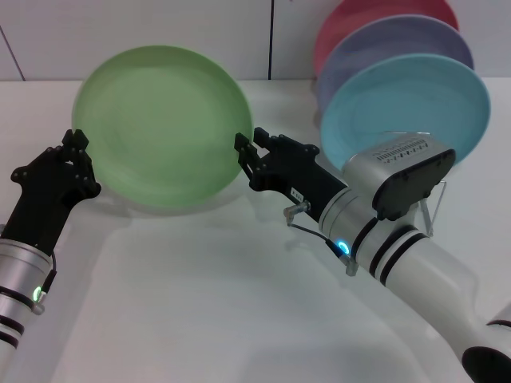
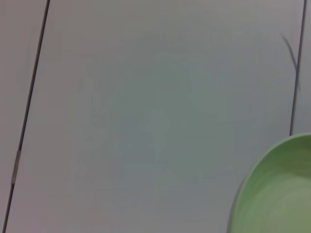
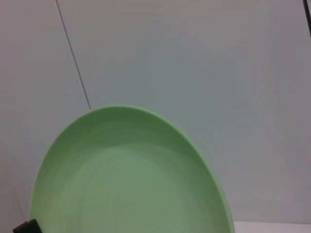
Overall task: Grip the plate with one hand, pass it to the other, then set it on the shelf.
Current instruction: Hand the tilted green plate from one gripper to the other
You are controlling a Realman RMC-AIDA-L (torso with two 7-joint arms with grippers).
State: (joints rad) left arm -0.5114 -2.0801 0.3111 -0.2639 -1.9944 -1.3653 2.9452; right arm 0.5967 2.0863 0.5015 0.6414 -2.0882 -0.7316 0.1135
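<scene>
Between both grippers' fingers (image 1: 77, 140) hangs the plate (image 1: 164, 124).

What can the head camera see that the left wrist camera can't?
Only the head view shows both grippers, the left and the right, each at an edge of the green plate, plus the blue plate, purple plate and pink plate standing behind the right arm. The left wrist view shows a close stretch of wall. Both show the green plate.
</scene>
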